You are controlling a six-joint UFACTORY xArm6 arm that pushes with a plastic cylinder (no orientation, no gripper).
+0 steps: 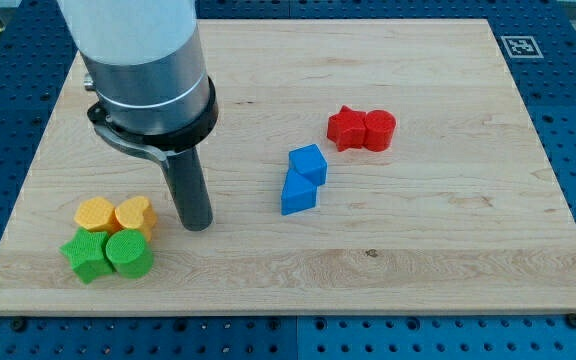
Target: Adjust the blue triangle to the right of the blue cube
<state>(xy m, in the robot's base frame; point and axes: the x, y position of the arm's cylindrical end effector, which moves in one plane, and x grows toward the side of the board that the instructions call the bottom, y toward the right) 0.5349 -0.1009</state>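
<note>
The blue cube (309, 163) sits near the board's middle. The blue triangle (297, 193) lies just below it and slightly to the left, touching it. My tip (197, 226) rests on the board well to the left of both blue blocks, a little lower than the triangle and apart from them. It stands just right of the yellow blocks.
A red star (345, 128) and a red cylinder (379, 130) touch each other up and to the right of the cube. A yellow hexagon (95, 213), yellow heart (135, 214), green star (86, 256) and green cylinder (128, 254) cluster at the lower left. The wooden board (448, 250) ends near them.
</note>
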